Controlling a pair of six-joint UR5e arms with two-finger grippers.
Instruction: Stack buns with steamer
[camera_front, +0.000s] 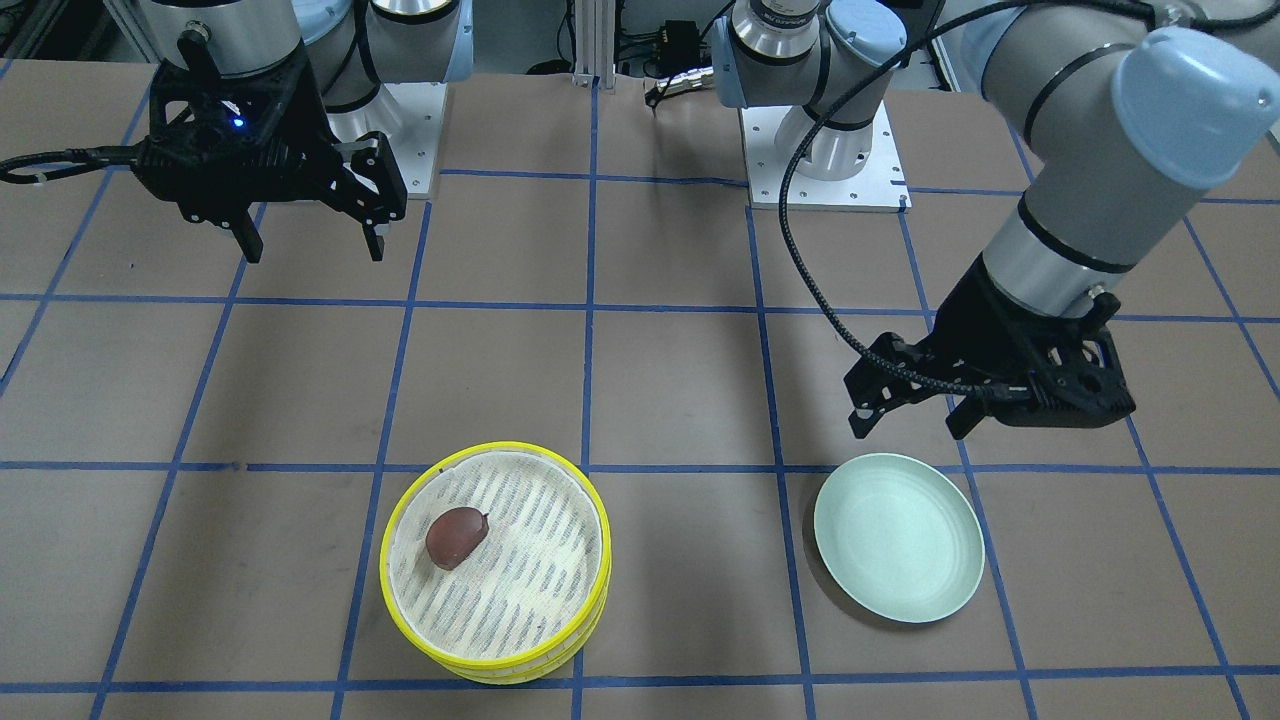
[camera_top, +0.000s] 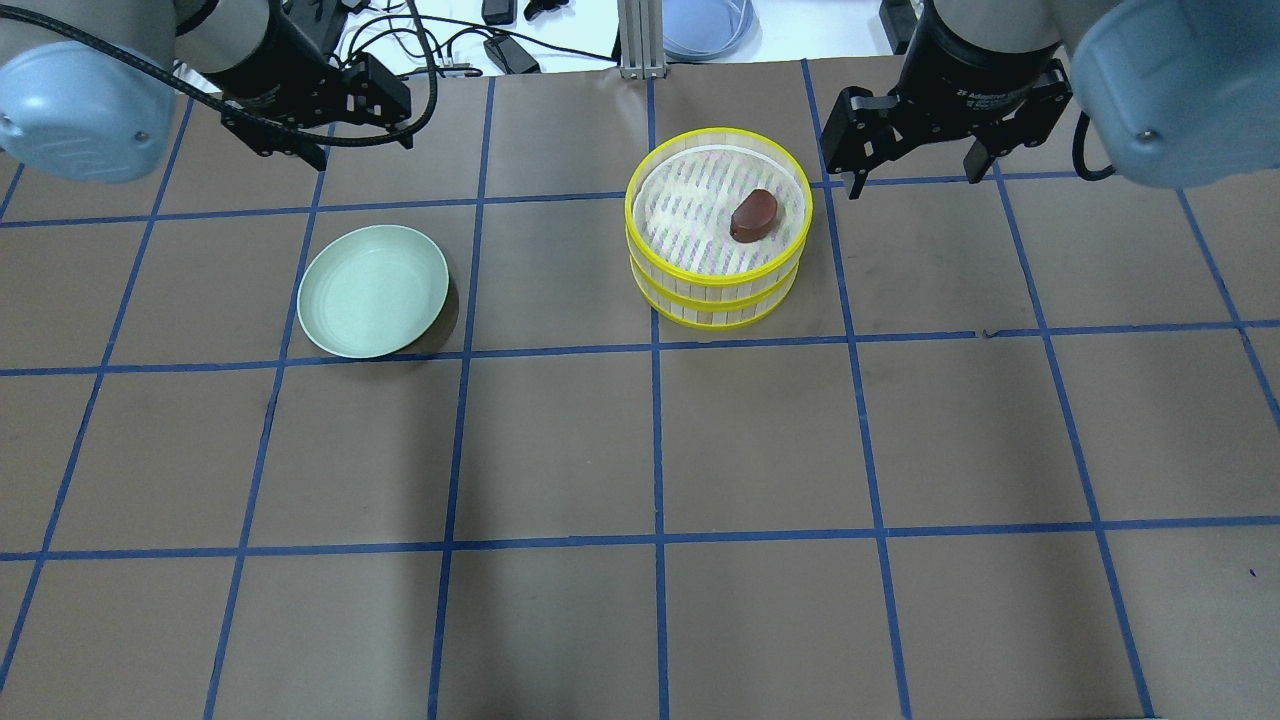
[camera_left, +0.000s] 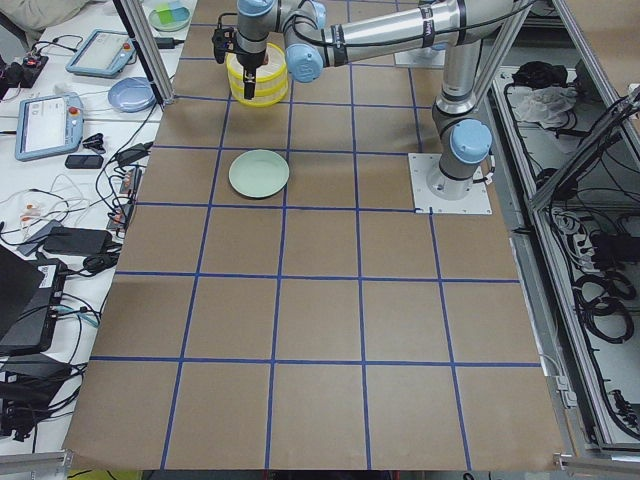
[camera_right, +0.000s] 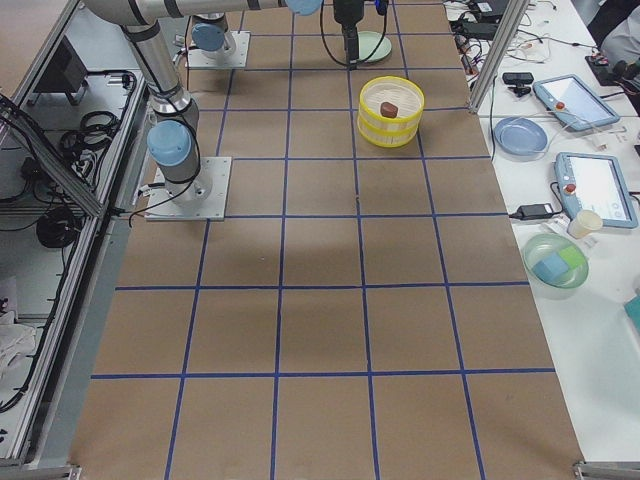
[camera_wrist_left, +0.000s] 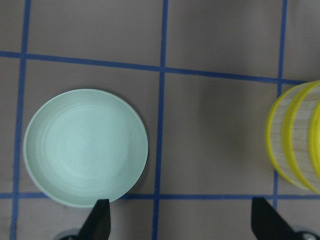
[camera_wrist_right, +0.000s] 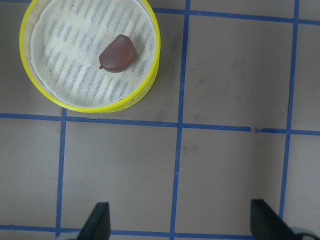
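Two steamer tiers (camera_front: 530, 565) with yellow rims stand stacked one on the other; the stack also shows in the overhead view (camera_top: 690, 245) and the right wrist view (camera_wrist_right: 70, 65). A dark reddish-brown bun (camera_front: 456, 536) (camera_top: 753, 215) (camera_wrist_right: 117, 52) lies on the top tier's white cloth. The cream-white bun is hidden. My right gripper (camera_front: 315, 250) (camera_top: 912, 178) hangs open and empty above the table, beside the stack. My left gripper (camera_front: 908, 428) (camera_wrist_left: 182, 222) is open and empty, high above the robot-side edge of the mint-green plate (camera_front: 898, 536) (camera_top: 372, 290) (camera_wrist_left: 85, 147).
The plate holds nothing. The brown table mat is marked with a blue tape grid (camera_top: 657, 450). The arms' white base plates (camera_front: 825, 170) sit at the robot's side. Tablets, bowls and cables lie on the side benches (camera_right: 575, 110), off the mat.
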